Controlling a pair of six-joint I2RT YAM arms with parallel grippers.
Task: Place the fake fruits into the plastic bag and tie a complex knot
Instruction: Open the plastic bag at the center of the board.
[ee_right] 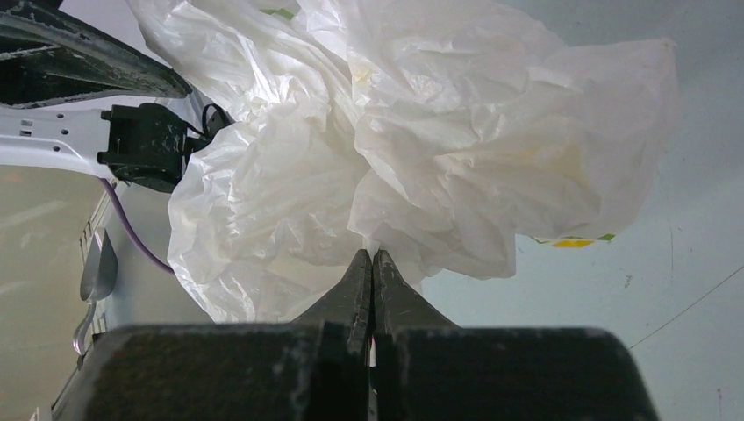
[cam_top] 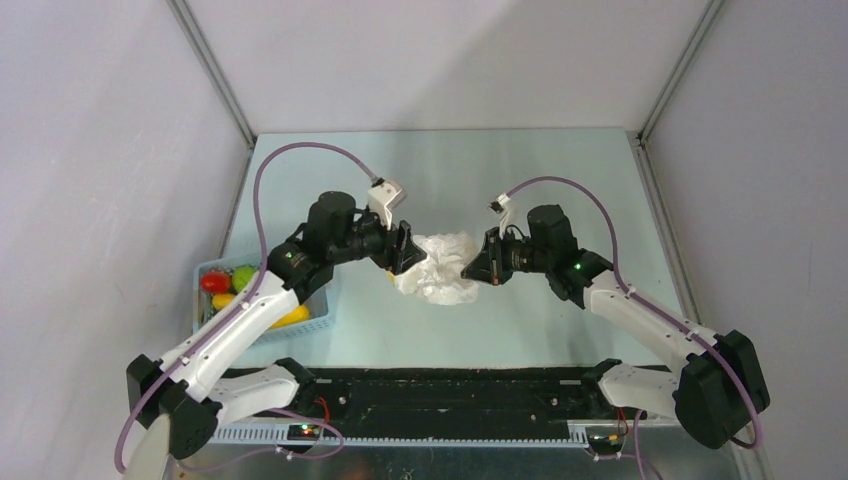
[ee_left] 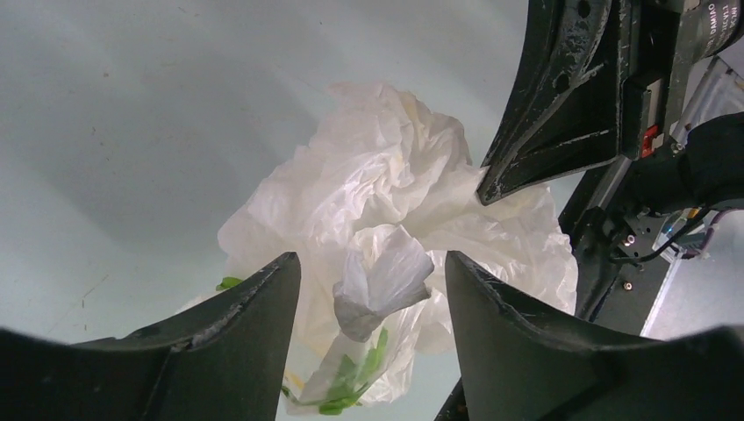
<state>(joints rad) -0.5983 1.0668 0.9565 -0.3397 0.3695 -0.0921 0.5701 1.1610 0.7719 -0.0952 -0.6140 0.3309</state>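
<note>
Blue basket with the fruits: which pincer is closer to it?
Left. The left pincer is at the plastic bag's side facing the blue basket; the right pincer pinches its far side.

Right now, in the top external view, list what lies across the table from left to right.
light blue basket holding fake fruits → left gripper → plastic bag → right gripper

plastic bag point(cam_top: 440, 272): crumpled white heap
left gripper point(cam_top: 405, 250): at bag's left edge
right gripper point(cam_top: 484, 264): apparently touching bag's right edge
</note>
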